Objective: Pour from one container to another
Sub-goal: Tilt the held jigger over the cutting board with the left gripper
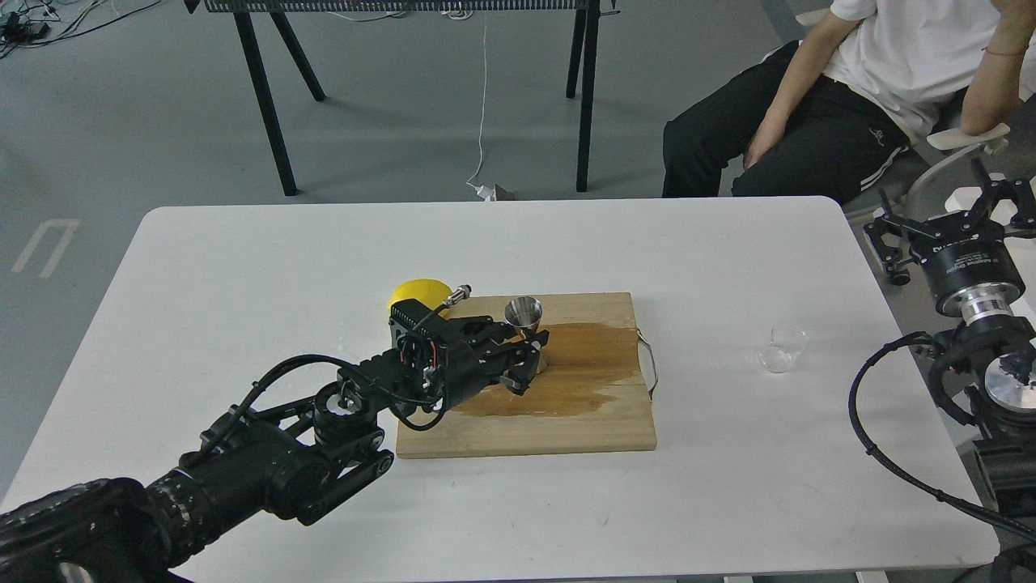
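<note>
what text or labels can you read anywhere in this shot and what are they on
Right gripper: a line of white print on its black wrist body; it looks like "Adaptive Gripper", but it is small and tilted, so only partly legible.
Floor at the left edge: a white painted mark shaped like a "U"; it may be only a marking.
Left gripper, jigger, glass cup, wooden board: no readable text.

Lemon (418,291) half hidden behind left end effector (530,356); jigger (525,317) base obscured; seated person (858,97) cropped at frame top
</note>
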Motion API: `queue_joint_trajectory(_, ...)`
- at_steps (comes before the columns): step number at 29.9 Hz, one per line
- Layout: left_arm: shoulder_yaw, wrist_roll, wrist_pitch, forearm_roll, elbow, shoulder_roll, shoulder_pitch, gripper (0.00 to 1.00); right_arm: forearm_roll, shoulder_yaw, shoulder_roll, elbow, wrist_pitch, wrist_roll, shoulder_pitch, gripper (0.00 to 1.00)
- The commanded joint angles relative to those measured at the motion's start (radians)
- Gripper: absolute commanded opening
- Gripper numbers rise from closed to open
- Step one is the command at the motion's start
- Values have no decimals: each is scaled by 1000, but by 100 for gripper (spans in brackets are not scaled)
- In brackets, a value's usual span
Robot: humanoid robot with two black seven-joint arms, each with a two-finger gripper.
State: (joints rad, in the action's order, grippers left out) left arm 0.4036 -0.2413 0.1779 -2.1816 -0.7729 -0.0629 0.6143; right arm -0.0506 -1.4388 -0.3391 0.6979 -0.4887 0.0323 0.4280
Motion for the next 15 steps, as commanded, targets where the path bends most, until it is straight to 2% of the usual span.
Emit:
queue_joint_trajectory(1, -2, -1, 0, 0, -3, 0, -7, 51, 0, 0, 0, -1, 0, 0, 0, 100)
queue_joint_trajectory(3, -11, -3, 0, 0, -3, 0, -5, 54, 0, 0, 0, -1, 0, 0, 0, 100)
queue_joint_trajectory(9, -14, -13, 5, 0, -6, -3, -5, 71, 0, 0, 0, -2, 0, 0, 0, 100)
queue_joint_trajectory(15, -15, -16, 5, 0, -42, -25, -19, 72, -2, -3, 0, -1, 0, 0, 1, 100)
